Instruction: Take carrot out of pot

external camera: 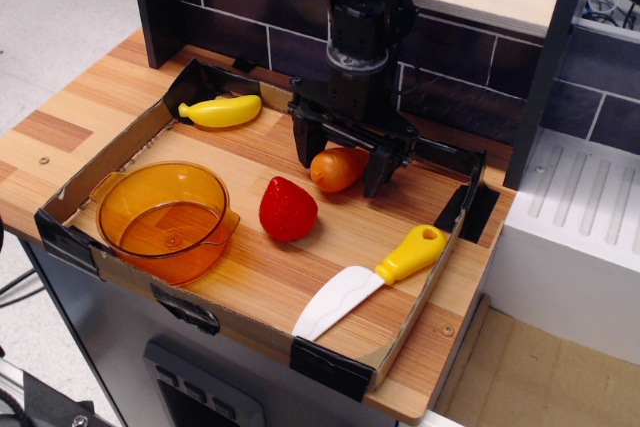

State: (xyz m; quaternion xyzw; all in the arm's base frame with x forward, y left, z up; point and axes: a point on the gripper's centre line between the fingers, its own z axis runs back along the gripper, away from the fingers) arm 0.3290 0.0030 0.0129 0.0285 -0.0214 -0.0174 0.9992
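Observation:
The orange carrot (337, 168) lies on its side on the wooden board at the back middle, between the two fingers of my gripper (342, 168). The jaws stand wide apart on either side of the carrot and do not press on it. The translucent orange pot (166, 217) stands empty at the front left of the board, well away from the carrot and the gripper.
A red strawberry (288, 209) lies just front-left of the carrot. A yellow banana (221, 111) lies at the back left corner. A toy knife (370, 281) with a yellow handle lies at the front right. Low cardboard walls (109, 155) ring the board.

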